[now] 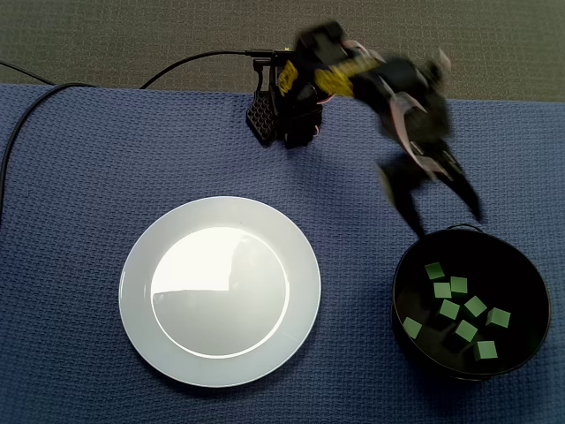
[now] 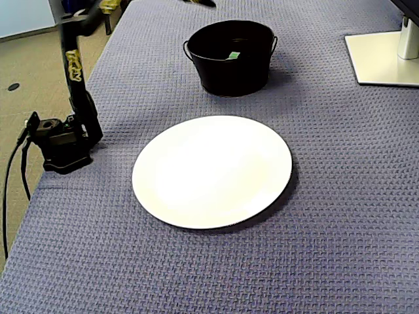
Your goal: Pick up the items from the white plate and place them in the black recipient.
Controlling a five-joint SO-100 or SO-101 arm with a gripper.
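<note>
The white plate (image 1: pixel 220 291) (image 2: pixel 213 170) lies bare on the blue cloth, with nothing on it in both fixed views. The black bucket (image 1: pixel 470 303) (image 2: pixel 229 57) holds several small green squares (image 1: pixel 449 309); one green square (image 2: pixel 234 55) shows over its rim. My gripper (image 1: pixel 446 223) hangs blurred just above the bucket's upper left rim, its two dark fingers (image 1: pixel 405 199) spread apart and empty. In a fixed view only a dark fingertip (image 2: pixel 200 2) shows at the top edge.
The arm's base (image 1: pixel 287 110) (image 2: pixel 63 140) is clamped at the cloth's edge, with a black cable (image 1: pixel 26 115) trailing off it. A white monitor stand (image 2: pixel 386 55) sits at the right. Blue woven cloth (image 2: pixel 327 248) covers the table.
</note>
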